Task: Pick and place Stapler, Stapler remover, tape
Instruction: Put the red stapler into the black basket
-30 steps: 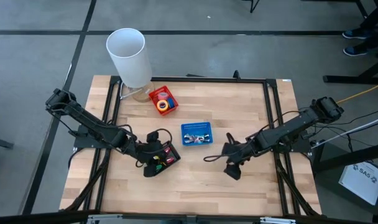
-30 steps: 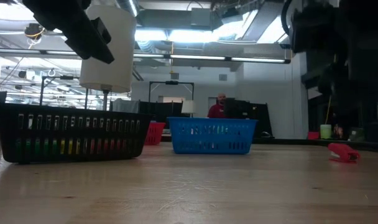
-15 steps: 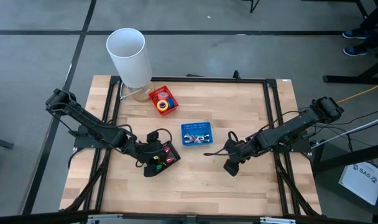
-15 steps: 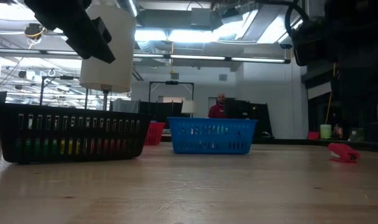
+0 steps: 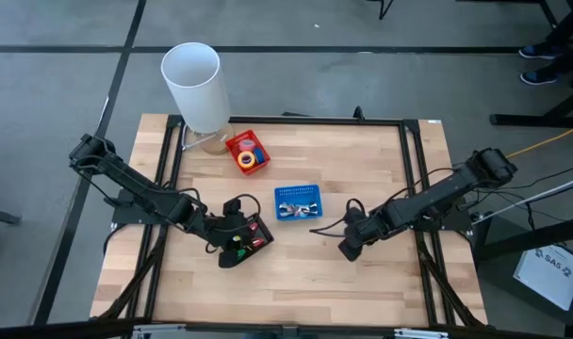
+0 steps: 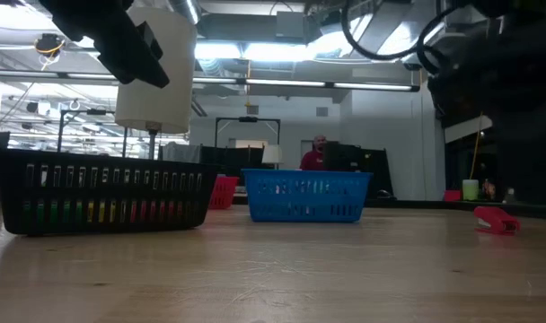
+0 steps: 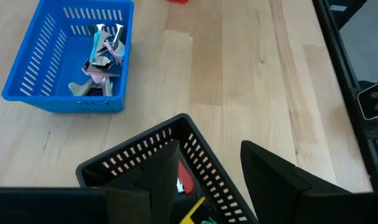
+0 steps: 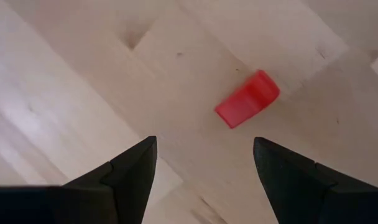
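A small red stapler lies flat on the wood just beyond my right gripper, which points steeply down with its fingers wide open and empty. In the low view the stapler rests at the right. The arm hides it in the high view, where my right gripper is right of centre. My left gripper hovers open over the black basket, clear of its rim. Yellow and blue tape rolls lie in the red basket. Stapler removers lie in the blue basket.
A tall white cylinder stands at the far left corner, beside the red basket. The black basket holds red, yellow and green pieces. Bare wood stretches along the near edge and the far right. A person shows in the room beyond the table.
My right gripper has tipped to point more steeply down, rolled about its own axis and sunk a little toward the table, staying open. The stapler and the baskets have not moved.
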### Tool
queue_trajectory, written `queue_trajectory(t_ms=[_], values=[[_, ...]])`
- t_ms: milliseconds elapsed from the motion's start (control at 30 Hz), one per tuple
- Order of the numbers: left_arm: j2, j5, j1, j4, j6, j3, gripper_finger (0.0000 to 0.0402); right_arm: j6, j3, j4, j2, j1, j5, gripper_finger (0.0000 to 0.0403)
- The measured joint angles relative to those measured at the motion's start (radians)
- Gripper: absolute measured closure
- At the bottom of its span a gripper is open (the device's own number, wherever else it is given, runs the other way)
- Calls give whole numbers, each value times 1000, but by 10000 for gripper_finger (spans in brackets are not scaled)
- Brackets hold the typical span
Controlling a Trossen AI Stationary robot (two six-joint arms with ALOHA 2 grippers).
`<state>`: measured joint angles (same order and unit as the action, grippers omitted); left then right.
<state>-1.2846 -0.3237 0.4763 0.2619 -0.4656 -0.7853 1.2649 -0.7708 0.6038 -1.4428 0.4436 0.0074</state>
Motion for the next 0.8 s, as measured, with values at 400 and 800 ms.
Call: queue_trajectory(t_ms=[400,800], values=[[0,0,0,-5,16,0,233,37,0,-3,-75,0,0,134],[0,-20,0,-8,16,0,233,37,-2,-21,-145,-17,34,134]])
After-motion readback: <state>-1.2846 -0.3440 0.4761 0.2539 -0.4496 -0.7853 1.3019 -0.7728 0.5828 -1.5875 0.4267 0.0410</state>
